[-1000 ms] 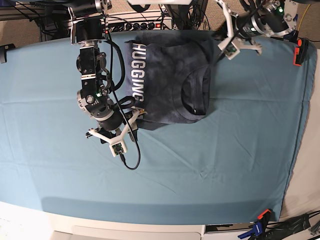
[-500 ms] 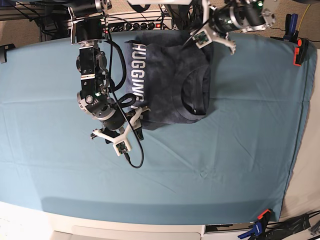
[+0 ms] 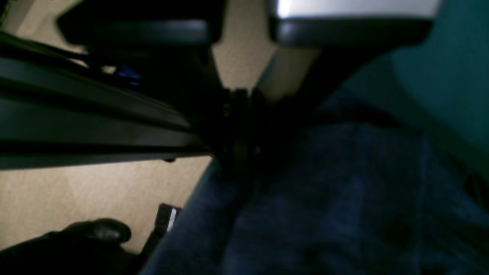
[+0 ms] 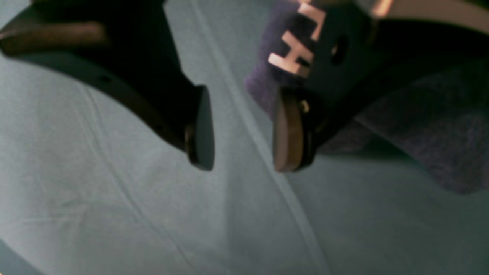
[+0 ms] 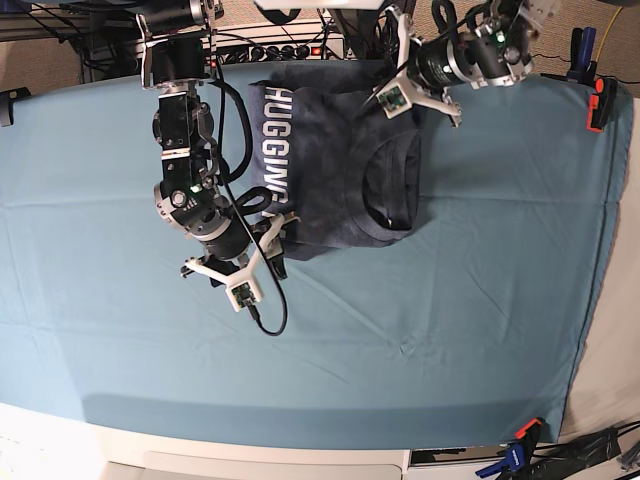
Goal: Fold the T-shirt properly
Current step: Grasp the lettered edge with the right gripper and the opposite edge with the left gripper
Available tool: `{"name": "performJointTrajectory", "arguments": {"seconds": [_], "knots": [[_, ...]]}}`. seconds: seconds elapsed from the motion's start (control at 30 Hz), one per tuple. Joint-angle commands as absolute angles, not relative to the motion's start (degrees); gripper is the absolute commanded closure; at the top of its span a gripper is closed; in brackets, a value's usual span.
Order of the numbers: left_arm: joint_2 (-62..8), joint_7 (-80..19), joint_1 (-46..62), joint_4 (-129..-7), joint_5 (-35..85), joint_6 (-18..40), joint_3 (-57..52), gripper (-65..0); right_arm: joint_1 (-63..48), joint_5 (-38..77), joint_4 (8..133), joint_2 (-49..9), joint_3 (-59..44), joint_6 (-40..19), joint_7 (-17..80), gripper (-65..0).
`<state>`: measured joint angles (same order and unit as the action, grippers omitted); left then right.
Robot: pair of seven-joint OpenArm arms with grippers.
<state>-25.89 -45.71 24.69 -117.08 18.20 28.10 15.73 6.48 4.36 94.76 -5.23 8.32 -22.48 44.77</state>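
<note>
Two arms reach in from the frame's top edge.
Right gripper (image 4: 240, 130) gapes, centre-left; left gripper (image 5: 385, 88) closed, upper right.

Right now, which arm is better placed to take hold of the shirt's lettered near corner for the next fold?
Right, probably. The right gripper is open and sits beside the T-shirt at its lettered near corner, jaws over the bare teal cloth. The left gripper is shut at the far edge, away from that corner.

Two black jointed robot arms showing green indicator lights, white forked right gripper (image 5: 243, 272) trailing a looping black cable, tan oval pads (image 4: 284, 133) lining its dark fingers, white-framed left gripper (image 5: 392, 92)
</note>
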Motion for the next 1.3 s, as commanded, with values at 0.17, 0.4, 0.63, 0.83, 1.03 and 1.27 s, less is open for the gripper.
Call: {"name": "performJointTrajectory", "arguments": {"seconds": [0.17, 0.4, 0.63, 0.83, 1.03, 1.27], "knots": [[-25.36, -44.53, 20.67, -113.47, 17.98, 28.14, 15.62, 0.0, 7.60, 4.95, 95.72, -5.26, 8.21, -22.52, 44.47, -26.0], [-25.45, -45.23, 16.95, -113.45, 14.74, 27.97, 15.57, 0.0, 7.57, 7.79, 95.72, -5.41, 8.21, -26.44, 48.60, -26.0], [-25.89, -45.06, 12.14, -113.45, 10.83, 23.55, 15.57, 0.0, 6.22, 15.11, 95.72, -5.39, 8.21, -30.96, 52.14, -26.0], [-25.89, -44.97, 6.76, -113.30, 10.66, 23.55, 15.57, 0.0, 2.81, 20.23, 95.72, -5.41, 8.21, -34.37, 55.40, -26.0], [-26.92, -47.66, 3.16, -113.30, 10.66, 23.55, 15.57, 0.0, 0.64, 20.43, 95.72, -5.56, 8.19, -35.11, 55.61, -26.0], [-37.74, -58.83, 3.64, -113.51, 17.47, 19.29, 15.55, 0.0, 1.15, 18.79, 95.72, -5.56, 8.16, -35.09, 53.41, -26.0]]}}
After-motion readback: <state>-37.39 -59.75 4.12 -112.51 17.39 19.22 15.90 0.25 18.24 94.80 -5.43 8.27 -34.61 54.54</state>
